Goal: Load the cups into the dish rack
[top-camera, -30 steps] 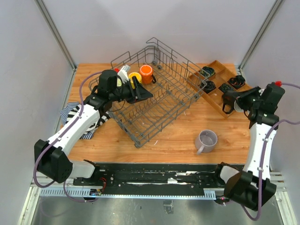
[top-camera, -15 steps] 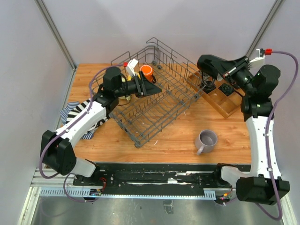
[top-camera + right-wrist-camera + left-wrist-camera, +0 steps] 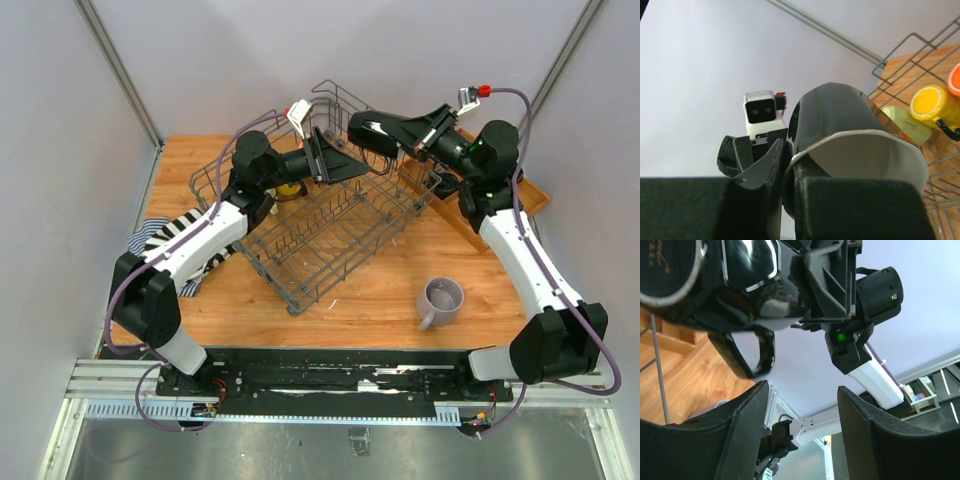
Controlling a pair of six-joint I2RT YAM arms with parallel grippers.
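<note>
Holds the black mug (image 3: 368, 130) tight by its rim in the right gripper (image 3: 388, 133), up in the air over the far side of the dish rack (image 3: 320, 235). Tips it on its side, mouth toward the right arm and bottom toward the left arm. Points the mug's long way from one gripper across to the other.

Hovers the left gripper (image 3: 345, 165) just beside the mug and a little lower, fingers apart, holding nothing, not touching. Points those open fingers past the mug, with the handle (image 3: 747, 352) sticking out toward them in the left wrist view.

Looks like a pass from right to left, or maybe a drop straight down into the rack; hard to say which. Needs lining up first to get the left fingers around the mug. Needs care not to bump the handle.

Already has the yellow mug (image 3: 930, 102), the cream mug (image 3: 900, 122) and the orange mug (image 3: 955, 80) in the rack's far left part. Leaves the lavender mug (image 3: 440, 298) out on the table (image 3: 370, 300), on the right arm's side, apart from the rack.
</note>
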